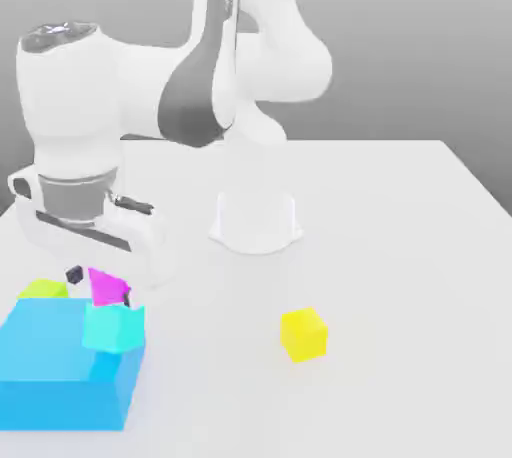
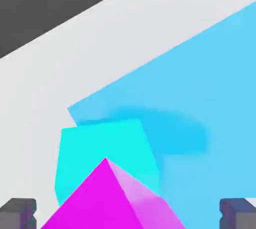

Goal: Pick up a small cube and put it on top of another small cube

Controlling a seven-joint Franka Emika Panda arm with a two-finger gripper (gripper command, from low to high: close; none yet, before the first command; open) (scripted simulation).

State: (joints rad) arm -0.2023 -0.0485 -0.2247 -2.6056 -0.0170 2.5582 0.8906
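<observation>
The small magenta cube [image 1: 104, 286] is tilted, one corner up, just over the far top edge of the turquoise cube [image 1: 113, 327]. The turquoise cube rests on top of a large sky-blue block [image 1: 55, 371]. My gripper [image 1: 100, 284] hangs over them with its dark fingers [image 1: 73, 273] spread wide on either side of the magenta cube, open and apart from its faces. In the hand view the magenta cube [image 2: 112, 200] sits between the two fingertips [image 2: 18, 212], with the turquoise cube [image 2: 102, 155] beyond it on the sky-blue block [image 2: 200, 103]. My gripper [image 2: 127, 214] stands open there too.
A lime-green cube [image 1: 43, 289] peeks out behind the sky-blue block at the exterior view's left. A yellow cube [image 1: 303, 334] lies alone on the white table [image 1: 400, 276] towards the middle. The arm's white base [image 1: 255, 221] stands further back.
</observation>
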